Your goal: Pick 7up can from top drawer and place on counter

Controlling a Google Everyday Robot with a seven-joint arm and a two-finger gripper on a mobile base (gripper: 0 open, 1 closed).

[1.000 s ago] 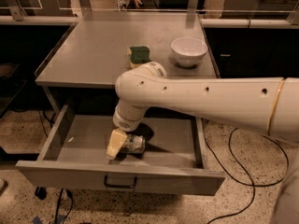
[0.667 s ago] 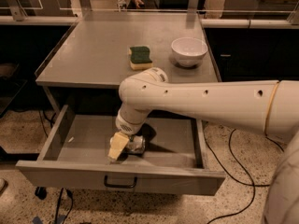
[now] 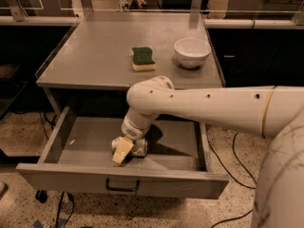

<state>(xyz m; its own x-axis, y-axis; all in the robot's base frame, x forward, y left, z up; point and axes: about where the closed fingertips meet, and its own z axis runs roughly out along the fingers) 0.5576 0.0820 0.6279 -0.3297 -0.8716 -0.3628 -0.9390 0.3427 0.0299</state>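
One gripper (image 3: 124, 149) reaches into the top drawer (image 3: 71, 178) under the counter (image 3: 90, 56), grip unclear.

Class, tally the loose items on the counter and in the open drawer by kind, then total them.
Sponge: 1, on the counter
Bowl: 1, on the counter
7up can: 1, in the top drawer, at the hand
Total: 3

The small, silvery-white aluminium 7up can (image 3: 139, 147) lies on its side right beside the gripper (image 3: 121, 152), partly hidden by it. Both sit low inside the wide, shallow grey metal top drawer (image 3: 85, 146), which stands pulled open around the gripper, its flat front panel and dark bar handle just below it. The flat grey metal counter (image 3: 95, 56) with low raised rims lies above and beyond the gripper.
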